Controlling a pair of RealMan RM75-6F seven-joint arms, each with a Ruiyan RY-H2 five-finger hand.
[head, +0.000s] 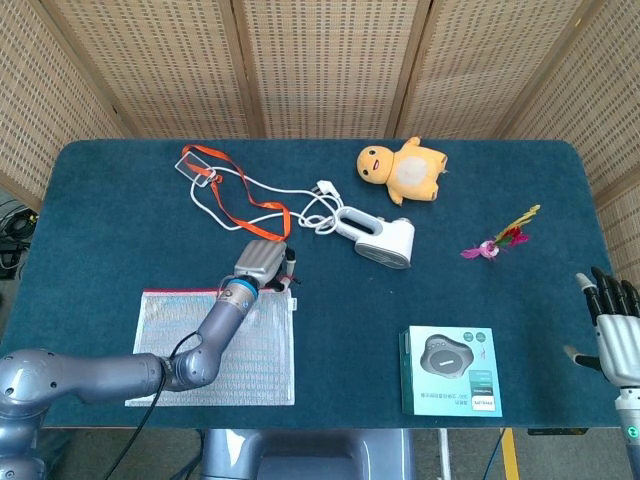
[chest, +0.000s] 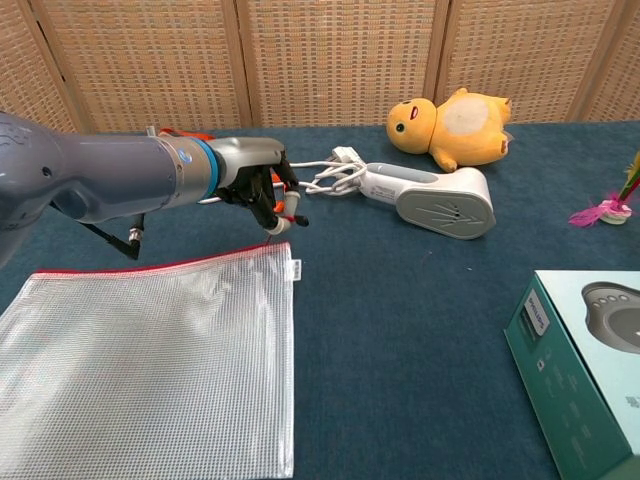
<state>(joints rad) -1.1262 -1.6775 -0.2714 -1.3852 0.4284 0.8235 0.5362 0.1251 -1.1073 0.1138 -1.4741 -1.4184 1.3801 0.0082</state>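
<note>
A clear mesh zipper bag (head: 210, 345) with a red top edge lies flat at the table's front left, also in the chest view (chest: 150, 365). My left hand (head: 265, 265) hovers just past the bag's far right corner, fingers curled, pinching the small red zipper pull (chest: 281, 218). That corner is raised toward the hand (chest: 255, 185). My right hand (head: 610, 330) hovers over the table's right edge, fingers spread and holding nothing; the chest view does not show it.
An orange lanyard (head: 240, 200) and a white corded device (head: 380, 235) lie just beyond the left hand. A yellow plush duck (head: 403, 170) sits at the back. A pink feathered item (head: 500, 240) lies right. A teal box (head: 452, 370) sits front right.
</note>
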